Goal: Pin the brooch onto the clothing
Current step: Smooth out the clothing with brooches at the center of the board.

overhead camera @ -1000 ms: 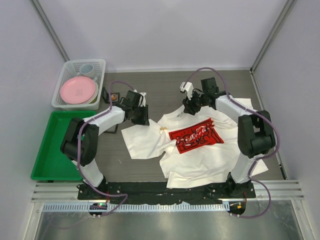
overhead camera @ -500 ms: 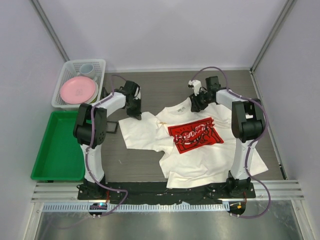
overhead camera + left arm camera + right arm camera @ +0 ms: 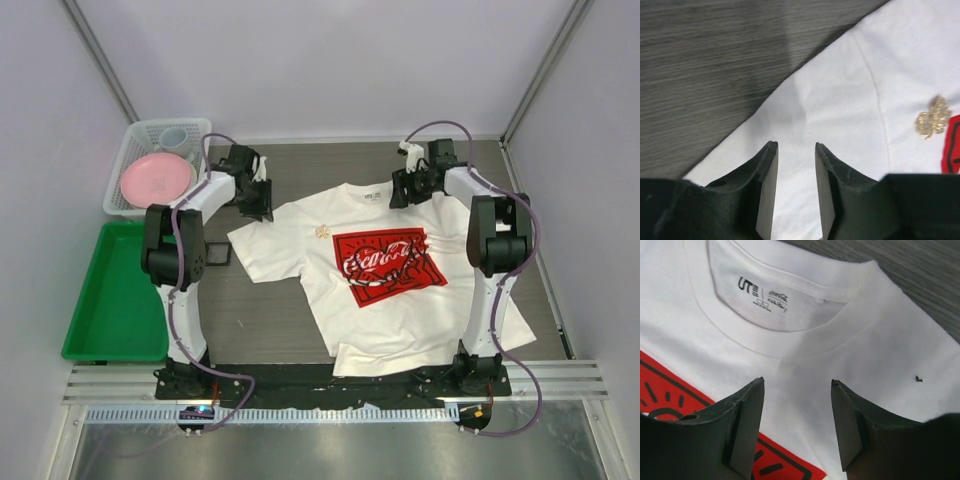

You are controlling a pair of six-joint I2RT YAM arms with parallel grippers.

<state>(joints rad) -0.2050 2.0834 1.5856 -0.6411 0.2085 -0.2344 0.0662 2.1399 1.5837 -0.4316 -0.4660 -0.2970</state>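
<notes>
White T-shirt point(image 3: 400, 300) spread flat on the grey table point(image 3: 260, 330), gold leaf brooch point(image 3: 934, 116) on its chest just beside the red print point(image 3: 388, 265). Left gripper point(image 3: 795, 147) over a sleeve point(image 3: 265, 250), jaws narrowly parted, holding nothing; right gripper point(image 3: 797, 385) above the collar point(image 3: 790, 337), wider apart, likewise empty. Seemingly near done; clasp fastening impossible to confirm.

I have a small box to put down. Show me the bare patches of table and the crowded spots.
Bare table lies at the near left, between the T-shirt and the green tray. Another free strip runs along the far edge, between the left gripper and right gripper. Crowded: the far-left corner, where the basket stands.
</notes>
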